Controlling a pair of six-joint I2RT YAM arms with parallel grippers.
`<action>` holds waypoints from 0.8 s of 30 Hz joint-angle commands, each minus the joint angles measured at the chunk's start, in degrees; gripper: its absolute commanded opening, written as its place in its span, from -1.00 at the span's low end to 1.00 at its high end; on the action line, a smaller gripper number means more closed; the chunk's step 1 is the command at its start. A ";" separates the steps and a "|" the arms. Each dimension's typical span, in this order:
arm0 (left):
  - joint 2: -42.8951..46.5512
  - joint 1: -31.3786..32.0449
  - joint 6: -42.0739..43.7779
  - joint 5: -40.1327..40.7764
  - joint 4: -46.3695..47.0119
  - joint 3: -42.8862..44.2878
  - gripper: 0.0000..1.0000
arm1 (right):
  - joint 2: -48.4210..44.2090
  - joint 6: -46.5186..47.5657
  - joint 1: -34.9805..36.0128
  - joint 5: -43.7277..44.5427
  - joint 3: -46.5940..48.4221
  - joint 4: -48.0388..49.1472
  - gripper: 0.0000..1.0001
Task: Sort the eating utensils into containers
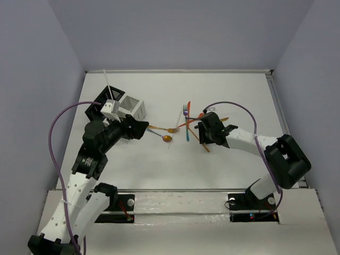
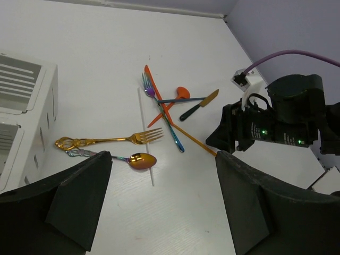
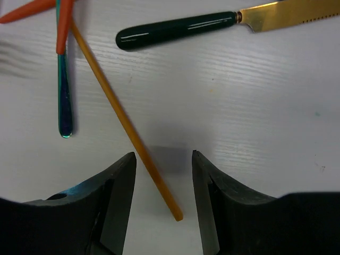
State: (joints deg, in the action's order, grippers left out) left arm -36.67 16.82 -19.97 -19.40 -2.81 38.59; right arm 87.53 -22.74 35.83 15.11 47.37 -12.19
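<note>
The right claw (image 3: 162, 162), released, straddles the gold stick (image 3: 114, 103) near its near end on the desk (image 3: 255, 106). The left claw (image 2: 163, 162), also released, seems to hover over the gold fork (image 2: 106, 139).

Lab booth: bare lavender walls (image 1: 32, 79)

The black caddy (image 1: 97, 109) and the white caddy (image 1: 133, 106) stand side by side towards the far left corner of the bench (image 1: 239, 170), the black one nearer the left edge. The left gripper (image 1: 142, 129) hangs just in front of the white caddy. Beside it lie a gold fork (image 1: 166, 129) and a copper-bowled spoon (image 1: 167, 138). Right of the middle, a blue fork (image 1: 185, 110), an orange-red knife (image 1: 188, 108) and a teal-handled piece (image 1: 187, 134) lie crossed in a heap. The right gripper (image 1: 203, 137) sits low at the heap's right side, over an orange stick (image 1: 206, 147).
</note>
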 commanded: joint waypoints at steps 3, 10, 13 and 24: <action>0.72 0.14 0.98 -4.15 2.37 -0.01 0.83 | 2.46 -0.63 -0.41 -6.41 1.84 -4.59 0.06; 2.12 0.14 0.89 -4.68 2.46 -0.27 0.83 | 4.14 -3.09 -0.41 -8.34 0.79 -7.06 -0.11; 2.04 0.14 0.72 -5.30 2.46 -0.27 0.83 | 5.45 -3.71 -0.41 -9.66 0.96 -9.25 -0.21; 2.04 0.14 0.02 -6.53 4.04 -0.44 0.83 | 2.91 -5.30 1.96 -6.94 0.97 -15.85 -0.80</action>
State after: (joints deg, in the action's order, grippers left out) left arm -35.38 16.82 -19.97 -23.97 -2.37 38.59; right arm 91.50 -26.44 36.18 9.43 49.41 -19.70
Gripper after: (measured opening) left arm 0.910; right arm 0.138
